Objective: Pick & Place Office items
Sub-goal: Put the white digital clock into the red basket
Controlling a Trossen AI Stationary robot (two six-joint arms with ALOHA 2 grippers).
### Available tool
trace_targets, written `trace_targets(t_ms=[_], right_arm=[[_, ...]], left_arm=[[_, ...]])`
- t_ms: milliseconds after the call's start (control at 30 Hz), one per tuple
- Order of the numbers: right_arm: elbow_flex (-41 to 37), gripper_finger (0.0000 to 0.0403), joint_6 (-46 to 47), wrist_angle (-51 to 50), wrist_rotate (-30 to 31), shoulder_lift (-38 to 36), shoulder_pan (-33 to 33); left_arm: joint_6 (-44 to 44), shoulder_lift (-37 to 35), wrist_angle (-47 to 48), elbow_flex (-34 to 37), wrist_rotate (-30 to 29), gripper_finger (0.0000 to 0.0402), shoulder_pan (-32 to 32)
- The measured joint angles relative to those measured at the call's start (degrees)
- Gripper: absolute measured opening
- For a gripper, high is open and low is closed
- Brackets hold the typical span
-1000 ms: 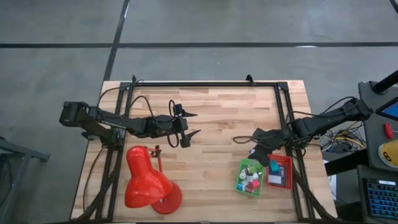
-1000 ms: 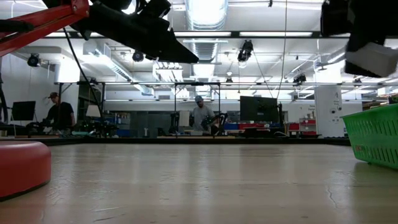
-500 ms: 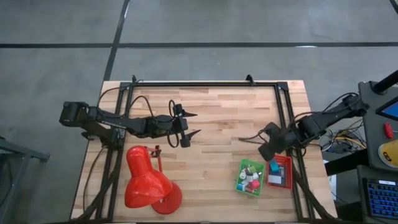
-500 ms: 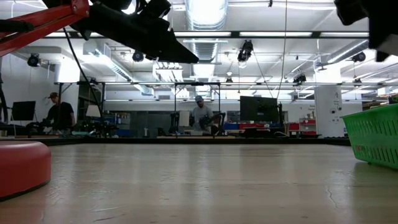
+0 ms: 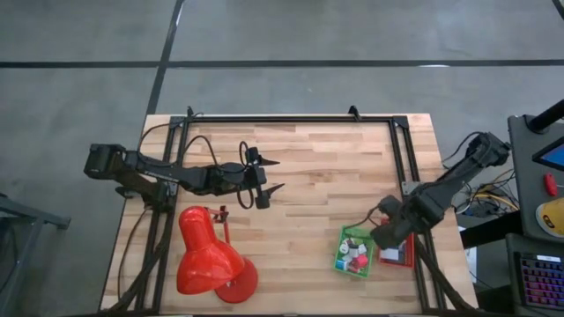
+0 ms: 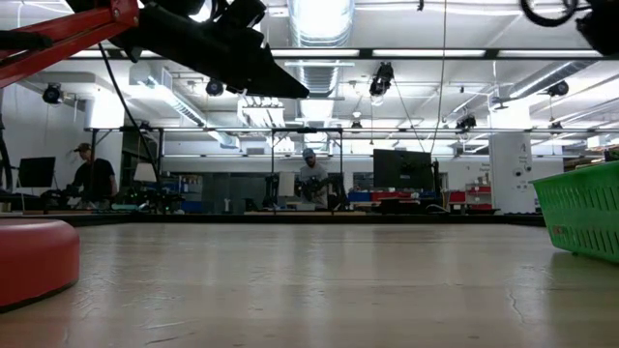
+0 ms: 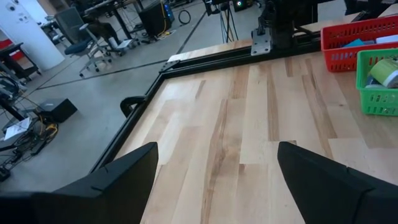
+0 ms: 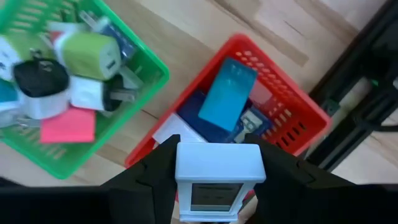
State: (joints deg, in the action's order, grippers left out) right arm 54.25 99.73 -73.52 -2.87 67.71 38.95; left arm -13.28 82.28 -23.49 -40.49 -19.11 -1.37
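My right gripper [image 8: 217, 186] hangs over the red tray [image 8: 292, 99] and is shut on a small white block [image 8: 217, 163] with a grey face. In the high view it [image 5: 388, 236] covers the gap between the two trays. The red tray holds a teal block [image 8: 227, 93], dark blue pieces and a white piece. The green tray [image 8: 152, 65] holds a green cube [image 8: 93, 55], a black piece [image 8: 40, 74], a flat pink piece [image 8: 67, 127] and white ones. My left gripper [image 5: 264, 176] waits open above the table's left-middle. My right gripper pinches the white block by its two opposite sides [image 8: 180, 165] between the two fingers. The fingers come from above, pointing down. The block is lifted clear, above the red tray's far part.
A big red desk lamp [image 5: 210, 260] stands at the near left, its base [image 6: 34, 256] on the table. The green tray [image 5: 354, 251] and the red tray [image 5: 401, 255] sit side by side at the near right. A black frame rail [image 5: 401, 158] runs along the right side. People stand far behind the table.
My right gripper has carried the white block from over the bare table just beyond the trays to the right and a little toward the near edge, and it now hangs over the red tray. It has turned as the arm swung. The left arm has kept still.
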Motion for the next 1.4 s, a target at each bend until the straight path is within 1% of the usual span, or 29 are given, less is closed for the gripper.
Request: trace_targets(t_ms=[133,267,467,733,1000,1233,1400], right_arm=[[-0.1,0.0166,4.8,0.1,0.0,2.5,4.0],[-0.2,0.0167,7.6,0.5,0.3,5.7,6.1],[-0.2,0.0172,7.7,0.6,0.4,11.0,7.4],[-0.3,0.0164,5.3,2.0,0.3,16.1,7.4],[-0.3,0.018,5.3,2.3,0.4,18.0,7.3],[-0.3,0.0182,5.6,2.3,0.4,18.3,7.3],[-0.4,0.0189,9.9,1.5,0.4,18.3,7.3]], left_arm=[[0.0,0.0,0.0,0.0,0.0,0.0336,0.0],[0.0,0.0,0.0,0.0,0.0,0.0337,0.0],[0.0,0.0,0.0,0.0,0.0,0.0337,0.0],[0.0,0.0,0.0,0.0,0.0,0.0336,0.0],[0.0,0.0,0.0,0.0,0.0,0.0336,0.0],[0.0,0.0,0.0,0.0,0.0,0.0335,0.0],[0.0,0.0,0.0,0.0,0.0,0.0337,0.0]])
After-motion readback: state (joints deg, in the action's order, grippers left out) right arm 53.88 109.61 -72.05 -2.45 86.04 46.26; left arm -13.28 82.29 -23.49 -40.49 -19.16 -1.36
